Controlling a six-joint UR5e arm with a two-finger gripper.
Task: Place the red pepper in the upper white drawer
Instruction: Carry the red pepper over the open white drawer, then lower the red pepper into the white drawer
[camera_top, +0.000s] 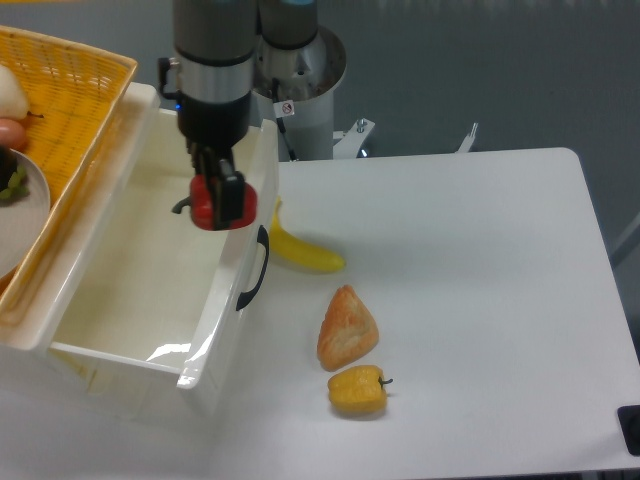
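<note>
The red pepper (208, 204) hangs in the air, held between the fingers of my gripper (217, 198), which is shut on it. It is above the open upper white drawer (120, 330), just inside the drawer's right front wall near the black handle (258, 268). The drawer's inside looks bare and white. The pepper's stem points left.
A banana (303, 250) lies on the table right of the drawer front. A croissant-like pastry (346, 327) and a yellow-orange pepper (358, 390) lie nearer the table's front. A woven yellow basket (70, 100) holding a plate sits on top at the left.
</note>
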